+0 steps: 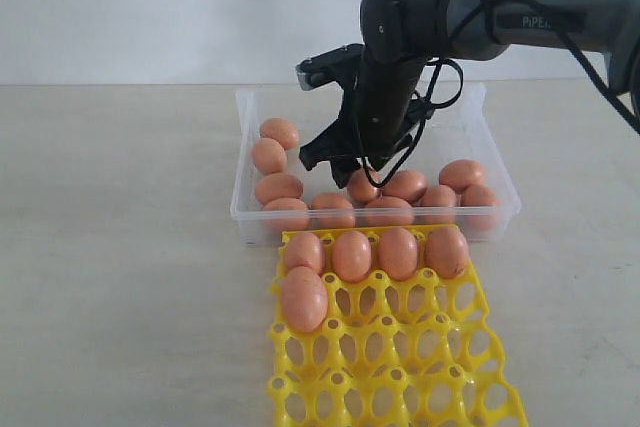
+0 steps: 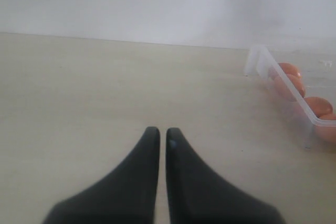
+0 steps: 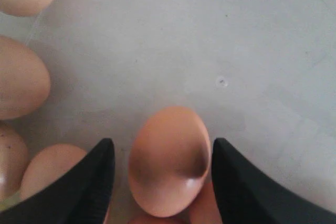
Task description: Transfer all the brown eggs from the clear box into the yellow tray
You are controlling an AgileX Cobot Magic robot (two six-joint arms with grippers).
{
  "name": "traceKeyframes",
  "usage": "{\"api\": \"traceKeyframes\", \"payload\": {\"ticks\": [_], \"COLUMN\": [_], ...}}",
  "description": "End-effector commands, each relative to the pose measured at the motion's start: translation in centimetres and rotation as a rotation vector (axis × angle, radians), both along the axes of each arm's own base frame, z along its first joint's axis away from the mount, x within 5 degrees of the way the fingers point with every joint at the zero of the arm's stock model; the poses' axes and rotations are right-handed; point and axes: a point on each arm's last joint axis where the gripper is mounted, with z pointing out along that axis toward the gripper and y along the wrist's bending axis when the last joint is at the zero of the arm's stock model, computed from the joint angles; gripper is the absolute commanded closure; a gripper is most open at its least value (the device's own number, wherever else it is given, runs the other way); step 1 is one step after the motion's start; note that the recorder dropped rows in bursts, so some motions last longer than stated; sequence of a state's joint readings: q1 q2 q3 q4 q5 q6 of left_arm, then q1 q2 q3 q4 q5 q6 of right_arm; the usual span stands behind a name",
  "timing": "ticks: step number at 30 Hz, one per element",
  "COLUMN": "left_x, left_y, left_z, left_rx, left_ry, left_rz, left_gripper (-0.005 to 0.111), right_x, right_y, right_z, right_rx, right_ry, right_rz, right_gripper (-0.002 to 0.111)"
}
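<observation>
The clear box holds several brown eggs along its left and front sides. My right gripper reaches down into the box. It stands open, its jaws either side of one brown egg with a thin gap on each side. More eggs lie nearby on the box floor. The yellow tray sits in front of the box with four eggs in its back row and one in the second row. My left gripper is shut and empty over bare table, with the box corner off to one side.
The right arm comes in from the upper right over the box. Pale tabletop stretches to the left of the box and tray. A white wall runs behind the table.
</observation>
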State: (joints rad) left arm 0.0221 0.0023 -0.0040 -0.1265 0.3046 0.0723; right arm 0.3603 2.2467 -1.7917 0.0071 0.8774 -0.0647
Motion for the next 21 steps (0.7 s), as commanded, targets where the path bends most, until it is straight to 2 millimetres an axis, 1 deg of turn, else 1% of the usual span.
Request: {"api": "traceKeyframes", "payload": {"ticks": [1, 4, 7, 9, 15, 19, 21], "left_x": [0.0, 0.0, 0.0, 0.0, 0.0, 0.0, 0.0], "left_y": [0.0, 0.0, 0.0, 0.0, 0.0, 0.0, 0.0], "left_z": [0.0, 0.0, 0.0, 0.0, 0.0, 0.0, 0.0], "left_rx": [0.008, 0.008, 0.008, 0.008, 0.008, 0.008, 0.008], "left_ry": [-0.011, -0.011, -0.011, -0.011, -0.011, -0.011, -0.011], "left_rz": [-0.002, -0.002, -0.002, -0.002, -0.002, -0.002, -0.002], "left_gripper": [0.103, 0.103, 0.103, 0.103, 0.103, 0.103, 0.103], "right_x": [0.3, 0.5, 0.5, 0.5, 0.7, 0.9, 0.9], "right_y": [-0.1, 0.1, 0.2, 0.2, 0.4, 0.5, 0.6], "right_z": [0.2, 0.3, 0.1, -0.5, -3.5, -4.1, -4.1], "right_rx": [0.022, 0.045, 0.055, 0.048, 0.056, 0.059, 0.068], "right_ry": [-0.023, -0.044, -0.028, -0.013, 0.032, 0.022, 0.032], "right_rz": [-0.054, -0.065, -0.085, -0.085, -0.096, -0.094, -0.106], "right_gripper": [0.060, 0.060, 0.060, 0.060, 0.060, 0.060, 0.066]}}
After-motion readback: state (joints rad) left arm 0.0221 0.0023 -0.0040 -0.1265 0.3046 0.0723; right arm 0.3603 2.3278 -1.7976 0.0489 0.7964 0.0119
